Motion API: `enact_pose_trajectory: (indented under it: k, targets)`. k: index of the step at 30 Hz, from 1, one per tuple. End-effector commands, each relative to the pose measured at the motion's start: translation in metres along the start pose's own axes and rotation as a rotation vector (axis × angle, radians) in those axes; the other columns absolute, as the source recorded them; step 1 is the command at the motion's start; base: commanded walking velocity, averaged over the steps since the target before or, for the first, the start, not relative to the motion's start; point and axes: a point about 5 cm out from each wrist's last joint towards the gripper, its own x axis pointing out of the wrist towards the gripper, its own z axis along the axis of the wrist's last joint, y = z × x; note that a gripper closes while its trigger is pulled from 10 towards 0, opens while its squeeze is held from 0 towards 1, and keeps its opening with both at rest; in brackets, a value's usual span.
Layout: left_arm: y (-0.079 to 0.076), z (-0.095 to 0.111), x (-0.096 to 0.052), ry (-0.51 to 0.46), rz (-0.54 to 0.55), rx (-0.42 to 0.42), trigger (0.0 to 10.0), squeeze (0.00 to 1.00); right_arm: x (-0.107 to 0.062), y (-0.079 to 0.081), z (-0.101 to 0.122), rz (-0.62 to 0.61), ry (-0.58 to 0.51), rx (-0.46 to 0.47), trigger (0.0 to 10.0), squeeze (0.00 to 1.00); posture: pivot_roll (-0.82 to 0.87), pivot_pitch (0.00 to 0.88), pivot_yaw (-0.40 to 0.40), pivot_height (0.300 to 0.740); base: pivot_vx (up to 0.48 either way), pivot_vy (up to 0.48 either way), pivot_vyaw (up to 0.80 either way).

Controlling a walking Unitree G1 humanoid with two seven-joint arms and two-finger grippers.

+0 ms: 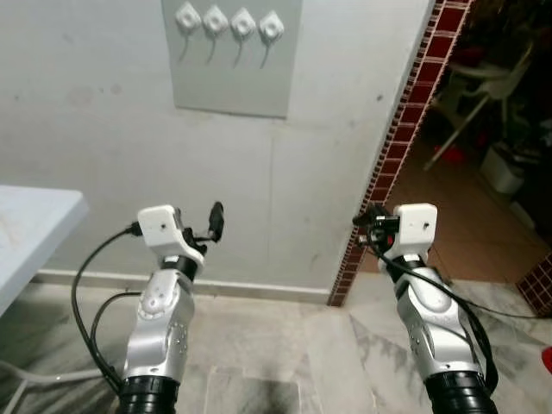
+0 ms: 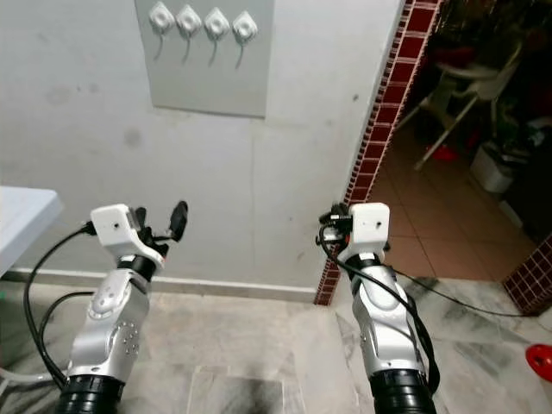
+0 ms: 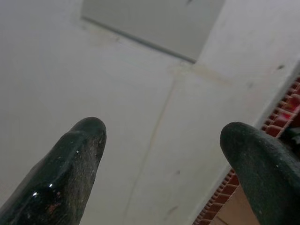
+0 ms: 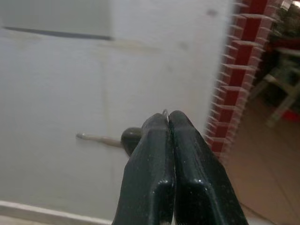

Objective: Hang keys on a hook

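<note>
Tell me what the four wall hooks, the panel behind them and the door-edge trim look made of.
Hooks: white bases look like moulded plastic, with thin grey prongs, probably metal wire. Panel: flat matt grey sheet, material unclear. Trim: small glossy dark-red tiles with pale grout lines, likely ceramic.

— We see even, soft indoor light on the pale grey plastered wall (image 1: pixel 103 129) in the head views; the picture is sharp enough there.

— We agree. The room beyond the red tiled door edge (image 1: pixel 405 129) is much dimmer. The wrist views are softer: the black gripper fingers (image 3: pixel 70 173) sit close and fairly sharp against a blurred background, with small glints on them.
</note>
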Motion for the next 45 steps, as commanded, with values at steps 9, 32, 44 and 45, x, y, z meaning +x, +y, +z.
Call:
enact_pose_trajectory:
  k: [9,32,44,45]
  targets:
    - [0.001,0.005,-0.001,0.002,0.023,0.004,10.0,0.0,0.003,-0.005,-0.001,-0.093,0.056,0.023,10.0,0.0,0.07,0.0,-0.057,0.732,0.0,0.0,0.0]
    - [0.008,-0.002,-0.001,0.083,0.06,-0.082,10.0,0.0,-0.009,-0.005,-0.003,-0.086,0.06,-0.005,10.0,0.0,0.04,0.0,-0.049,0.732,0.0,0.136,0.0]
    - [0.01,-0.007,-0.001,0.143,0.071,-0.029,10.0,0.0,-0.016,0.0,-0.002,-0.076,0.043,0.0,10.0,0.0,0.04,0.0,-0.041,0.732,0.38,0.0,0.0]
    - [0.01,-0.007,-0.001,0.143,0.071,-0.029,10.0,0.0,-0.016,0.0,-0.002,-0.076,0.043,0.0,10.0,0.0,0.04,0.0,-0.041,0.732,0.0,0.0,0.0]
